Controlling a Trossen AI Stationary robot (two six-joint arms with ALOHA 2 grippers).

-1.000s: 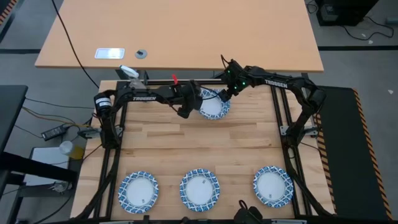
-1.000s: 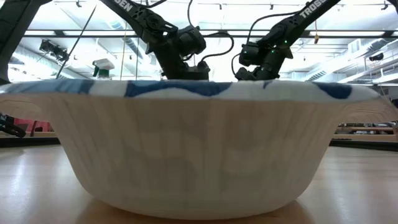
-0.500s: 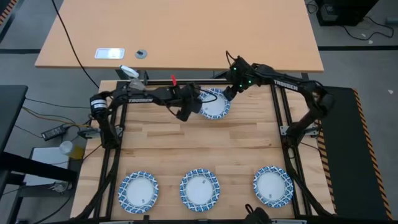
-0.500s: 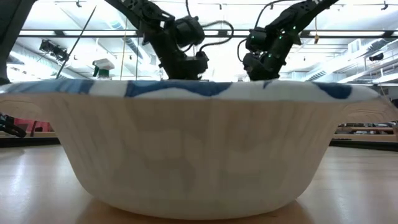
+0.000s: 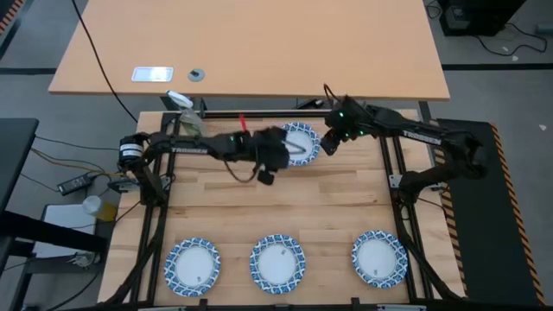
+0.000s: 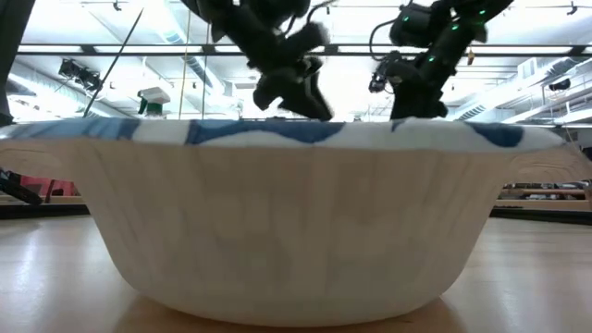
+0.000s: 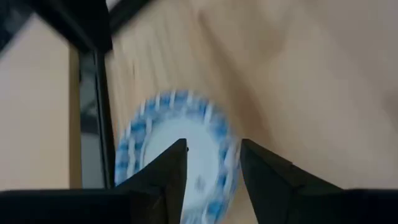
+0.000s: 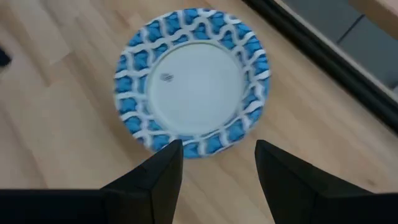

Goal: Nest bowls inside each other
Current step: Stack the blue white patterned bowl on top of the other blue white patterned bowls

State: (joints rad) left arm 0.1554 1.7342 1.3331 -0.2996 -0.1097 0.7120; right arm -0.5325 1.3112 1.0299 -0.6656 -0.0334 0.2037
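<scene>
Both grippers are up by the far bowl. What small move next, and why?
Probably move the left gripper away from the far blue-and-white patterned shallow bowl, toward the near row of bowls. Its fingers are raised and moving away from that bowl, not clamped on its rim. The right gripper hovers open, clear of the bowl.

Light wooden desk on grey floor; bright ceiling lights.

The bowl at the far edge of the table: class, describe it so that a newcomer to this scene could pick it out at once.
Start at the wooden slatted table. Three bowls stand in a row along its near edge; look instead at the far edge, between the left gripper and the right gripper. The far bowl sits there alone, the only one with arms beside it.
</scene>
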